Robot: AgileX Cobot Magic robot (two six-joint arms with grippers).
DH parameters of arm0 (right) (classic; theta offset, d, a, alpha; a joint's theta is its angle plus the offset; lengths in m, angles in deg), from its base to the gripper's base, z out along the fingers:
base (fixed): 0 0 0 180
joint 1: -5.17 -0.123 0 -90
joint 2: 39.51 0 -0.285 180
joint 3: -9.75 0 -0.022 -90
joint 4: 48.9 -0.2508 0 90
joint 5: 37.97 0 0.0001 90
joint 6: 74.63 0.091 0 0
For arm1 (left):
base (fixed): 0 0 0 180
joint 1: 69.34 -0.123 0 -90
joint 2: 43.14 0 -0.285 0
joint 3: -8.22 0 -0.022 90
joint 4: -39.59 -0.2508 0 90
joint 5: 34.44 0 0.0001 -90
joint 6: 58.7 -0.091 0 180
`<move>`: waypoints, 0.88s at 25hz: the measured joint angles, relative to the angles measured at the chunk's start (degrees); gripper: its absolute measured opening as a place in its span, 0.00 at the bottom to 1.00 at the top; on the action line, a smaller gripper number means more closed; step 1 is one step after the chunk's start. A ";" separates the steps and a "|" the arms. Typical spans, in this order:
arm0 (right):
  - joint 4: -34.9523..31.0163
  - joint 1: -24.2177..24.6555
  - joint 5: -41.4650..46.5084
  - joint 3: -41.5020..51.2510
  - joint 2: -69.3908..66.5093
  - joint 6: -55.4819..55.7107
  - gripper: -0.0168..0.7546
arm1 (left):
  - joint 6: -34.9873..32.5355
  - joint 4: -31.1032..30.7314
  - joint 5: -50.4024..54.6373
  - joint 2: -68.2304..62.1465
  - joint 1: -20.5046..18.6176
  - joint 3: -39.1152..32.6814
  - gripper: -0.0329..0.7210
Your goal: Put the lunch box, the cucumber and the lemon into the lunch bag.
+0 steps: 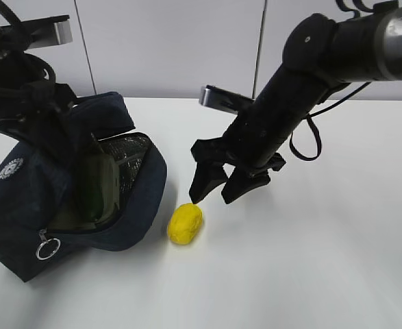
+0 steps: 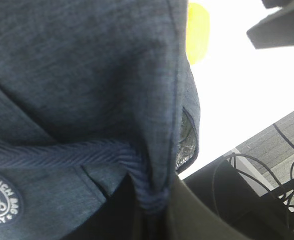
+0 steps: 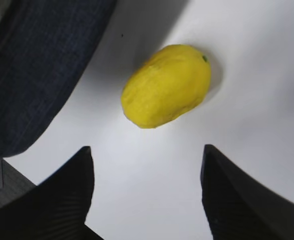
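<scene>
The navy lunch bag (image 1: 22,205) leans at the left with its mouth open toward the middle, silver lining showing. A sage-green shape inside it looks like the lunch box (image 1: 105,188). The cucumber is hidden. My left gripper (image 2: 152,202) is shut on the bag's fabric rim, holding the bag up from behind. The yellow lemon (image 1: 185,223) lies on the table just right of the bag's mouth. My right gripper (image 1: 213,194) hangs open a little above and right of it. In the right wrist view the lemon (image 3: 167,85) lies ahead of the open gripper (image 3: 147,155), apart from both fingers.
The white table (image 1: 310,260) stretches to the right and front. A grey wall stands behind. The bag's metal ring pull (image 1: 48,248) hangs at its front corner. The bag's side (image 3: 36,65) lies close to the left of the right gripper.
</scene>
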State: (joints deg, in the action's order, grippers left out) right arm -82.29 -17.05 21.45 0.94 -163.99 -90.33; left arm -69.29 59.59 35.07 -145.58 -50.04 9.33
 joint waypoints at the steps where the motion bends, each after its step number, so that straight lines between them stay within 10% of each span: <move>1: 1.70 -1.12 -0.57 0.00 0.00 1.66 0.67 | 0.00 0.00 0.00 0.00 0.00 0.00 0.04; 22: 7.54 -7.23 -11.24 0.00 -4.18 18.29 0.67 | -1.32 0.00 0.23 0.00 0.00 0.00 0.04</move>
State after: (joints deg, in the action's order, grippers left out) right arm -74.75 -24.28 10.21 0.94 -168.17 -72.04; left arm -70.62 59.59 35.30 -145.58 -50.04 9.33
